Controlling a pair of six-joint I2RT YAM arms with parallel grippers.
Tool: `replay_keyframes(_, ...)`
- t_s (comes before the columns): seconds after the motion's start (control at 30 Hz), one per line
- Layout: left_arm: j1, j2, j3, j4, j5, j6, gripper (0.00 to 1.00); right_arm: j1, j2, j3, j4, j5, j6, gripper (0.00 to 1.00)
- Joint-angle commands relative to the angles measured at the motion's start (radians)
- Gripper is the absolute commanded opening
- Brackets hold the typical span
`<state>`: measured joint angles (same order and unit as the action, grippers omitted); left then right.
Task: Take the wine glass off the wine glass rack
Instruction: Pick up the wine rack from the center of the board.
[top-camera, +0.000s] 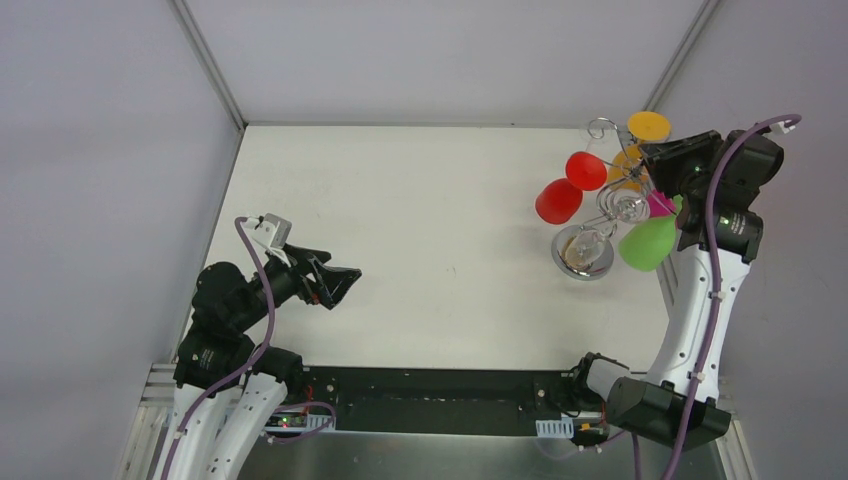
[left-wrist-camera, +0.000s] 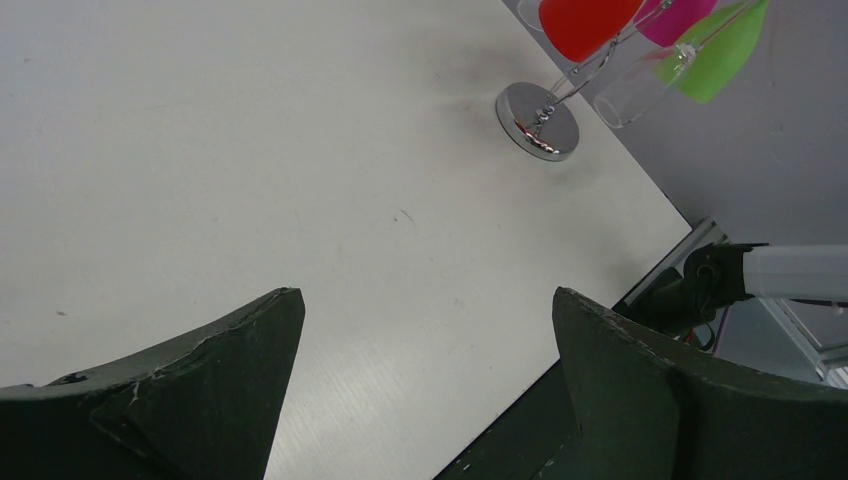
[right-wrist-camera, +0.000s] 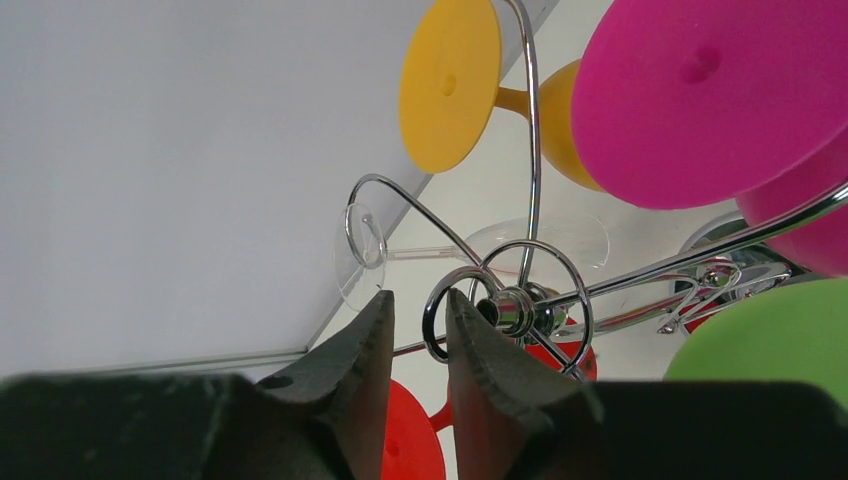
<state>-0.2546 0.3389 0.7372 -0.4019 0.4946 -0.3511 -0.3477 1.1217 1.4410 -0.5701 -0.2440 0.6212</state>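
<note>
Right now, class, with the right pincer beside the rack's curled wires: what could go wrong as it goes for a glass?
1. The right pincer, almost closed, points at the hub of the wine glass rack; it could snag wire and tip the rack.
2. The magenta glass and green glass hang crowded beside it; a swing might knock them off.

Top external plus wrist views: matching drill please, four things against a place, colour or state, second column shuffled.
Things:
1. left gripper
2. right gripper
3. rack base
4. far-side glass

Descriptions:
a. shiny chrome, standing on the table
b. yellow
c. open, over bare table
d. up at the top of the wine glass rack

Pairs: 1-c; 2-d; 3-a; 4-b
</note>
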Motion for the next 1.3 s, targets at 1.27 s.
replay_keyframes(1.27, 0.0, 0.019, -0.002, 0.026, -0.001, 0.022, 0.99, -0.01, -0.075, -0.084, 0.313, -0.111, 0.173, 0.0)
